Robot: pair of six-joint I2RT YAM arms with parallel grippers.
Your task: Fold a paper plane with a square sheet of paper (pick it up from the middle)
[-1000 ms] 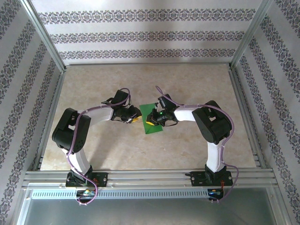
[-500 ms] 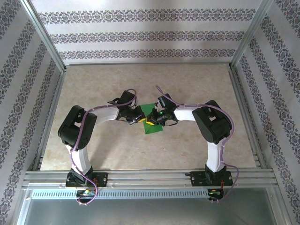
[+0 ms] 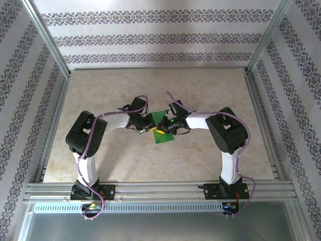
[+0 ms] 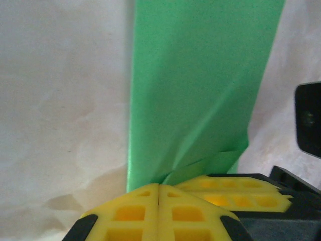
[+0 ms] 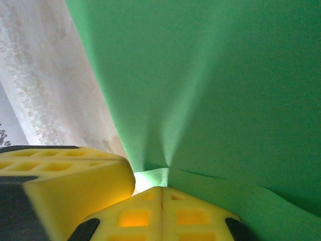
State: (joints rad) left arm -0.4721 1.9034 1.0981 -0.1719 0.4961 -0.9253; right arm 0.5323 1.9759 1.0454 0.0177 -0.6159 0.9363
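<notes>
Most of the square sheet of paper (image 3: 165, 137) is hidden in the overhead view. The two tools meet over it near the middle of the surface (image 3: 200, 90), leaving a green strip at 12 o'clock of them and a wider corner at 6 o'clock. The left tool (image 3: 149, 128) reaches in from 9 o'clock and the right tool (image 3: 161, 131) from 3 o'clock, their tips just beside each other and too small and crowded from above to read. In the left wrist view the yellow fingers (image 4: 135, 213) are pressed together at 6 o'clock with no gap along their seam. The sheet's near edge runs into that seam and creases fan up from it, so this tool is pinching the paper. A yellow pad (image 4: 235, 193) of the right tool lies just beside it at 4 o'clock, and a blurred black part (image 4: 308, 120) is cut off at 3 o'clock. In the right wrist view the right tool's own fingers (image 5: 195, 216) are likewise pressed together at 6 o'clock, nipping a small pale-green pucker from which a ridge rises through the sheet. The left tool's finger sits partly cropped at 8 o'clock. The sheet's far edges run out of both wrist frames, so its full outline, and whether any part is lifted off the surface, cannot be told.
</notes>
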